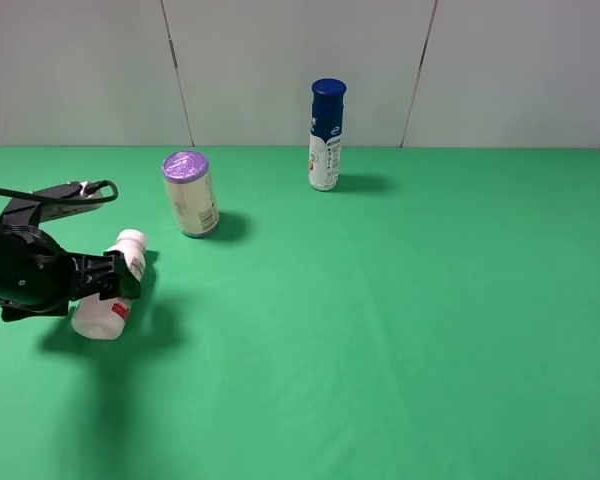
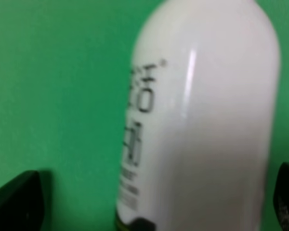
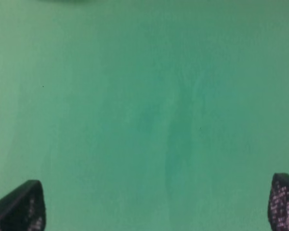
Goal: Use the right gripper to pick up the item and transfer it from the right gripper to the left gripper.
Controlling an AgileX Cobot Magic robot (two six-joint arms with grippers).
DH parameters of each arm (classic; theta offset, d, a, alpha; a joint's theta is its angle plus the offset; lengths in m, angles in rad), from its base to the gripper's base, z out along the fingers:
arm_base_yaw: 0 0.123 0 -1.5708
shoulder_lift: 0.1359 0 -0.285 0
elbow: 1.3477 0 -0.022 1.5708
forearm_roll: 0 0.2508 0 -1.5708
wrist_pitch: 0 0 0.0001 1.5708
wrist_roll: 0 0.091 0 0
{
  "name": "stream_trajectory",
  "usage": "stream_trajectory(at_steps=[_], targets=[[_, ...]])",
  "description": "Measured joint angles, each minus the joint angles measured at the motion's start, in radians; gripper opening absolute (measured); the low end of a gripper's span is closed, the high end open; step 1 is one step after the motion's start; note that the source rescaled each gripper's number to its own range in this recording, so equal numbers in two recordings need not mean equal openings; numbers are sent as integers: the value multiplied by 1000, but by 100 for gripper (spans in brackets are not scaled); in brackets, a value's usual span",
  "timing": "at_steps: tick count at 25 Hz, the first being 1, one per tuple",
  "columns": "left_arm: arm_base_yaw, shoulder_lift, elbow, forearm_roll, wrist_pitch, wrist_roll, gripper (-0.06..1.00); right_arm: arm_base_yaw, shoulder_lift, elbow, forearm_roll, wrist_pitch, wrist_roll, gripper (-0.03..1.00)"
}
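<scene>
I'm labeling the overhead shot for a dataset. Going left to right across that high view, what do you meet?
Left claw → white bottle lying between its open jaws → purple-lidded can → blue-capped bottle. The claw and white bottle overlap, so their order is loose. All on the green table.

Stretching flat and bright green across the whole worktop, meeting a pale grey panelled wall behind, split by thin dark seams, catching soft, even light overhead.
</scene>
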Motion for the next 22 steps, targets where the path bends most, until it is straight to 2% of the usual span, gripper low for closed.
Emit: stream_trajectory(at_steps=[8, 14, 22], targets=[[0, -196, -1, 230, 71, -210, 100, 0, 0, 0, 0, 0, 0, 100], [0, -428, -3, 362, 208, -300, 100, 0, 0, 0, 0, 0, 0, 100], [0, -836, -3, 531, 416, -415, 100, 0, 0, 0, 0, 0, 0, 100]])
